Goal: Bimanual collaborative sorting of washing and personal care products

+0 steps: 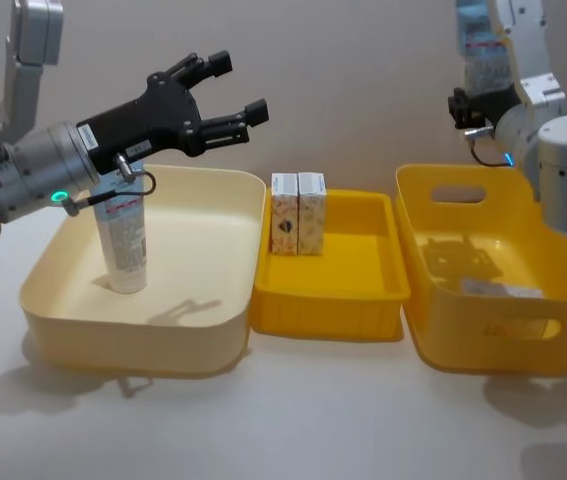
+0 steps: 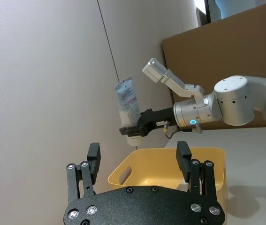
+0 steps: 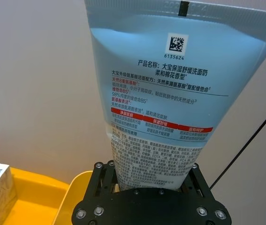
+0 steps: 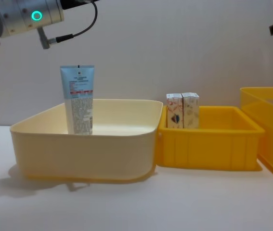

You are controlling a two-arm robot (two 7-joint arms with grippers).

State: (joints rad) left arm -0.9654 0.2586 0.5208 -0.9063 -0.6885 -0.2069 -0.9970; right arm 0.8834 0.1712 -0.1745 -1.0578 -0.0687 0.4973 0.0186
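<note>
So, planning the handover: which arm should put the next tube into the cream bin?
Probably the left: the left gripper hangs open above the cream bin, while the right gripper holds a tube high over the handled yellow bin.

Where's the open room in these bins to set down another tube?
The cream bin is bare to the right of the standing tube. The middle tray is free in front of the two cartons at its back. The right gripper holds a second tube.
</note>
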